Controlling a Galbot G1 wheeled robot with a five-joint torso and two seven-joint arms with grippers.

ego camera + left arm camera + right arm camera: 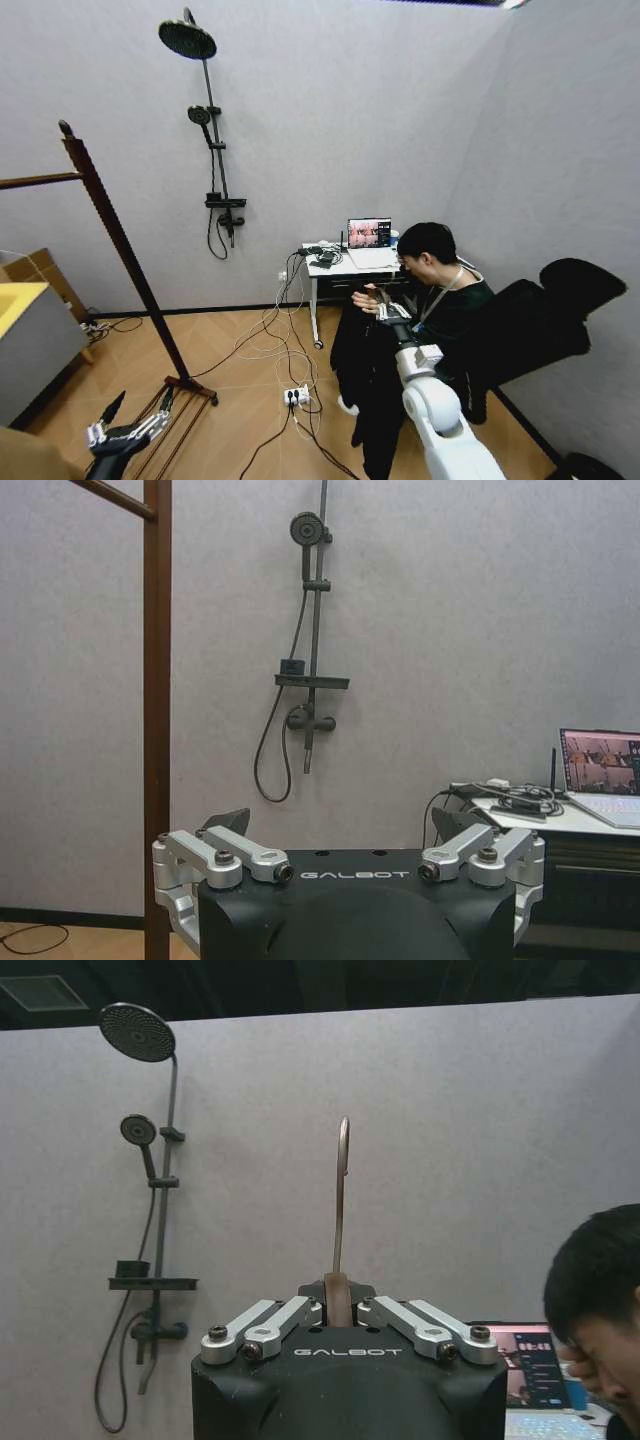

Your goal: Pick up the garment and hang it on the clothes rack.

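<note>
The garment (362,375) is long and black and hangs free above the floor right of centre. My right gripper (392,316) is at its top. In the right wrist view the right gripper (338,1305) is shut on the hanger's brown neck, below the thin metal hook (341,1190), which stands upright above the fingers. A seated person's hand (366,297) is close beside the garment's top. The clothes rack (120,245) stands at the left, its dark wooden post leaning in view and its top bar (38,181) running off the left edge. My left gripper (130,425) hangs low near the rack's base, open; the left gripper (340,832) faces the wall with the shower.
A person sits in a black chair (560,300) behind the garment. A white desk (345,265) with a laptop stands against the back wall. Cables and a power strip (297,395) lie on the floor. A shower fixture (207,130) is on the wall, and a cabinet (30,345) is at far left.
</note>
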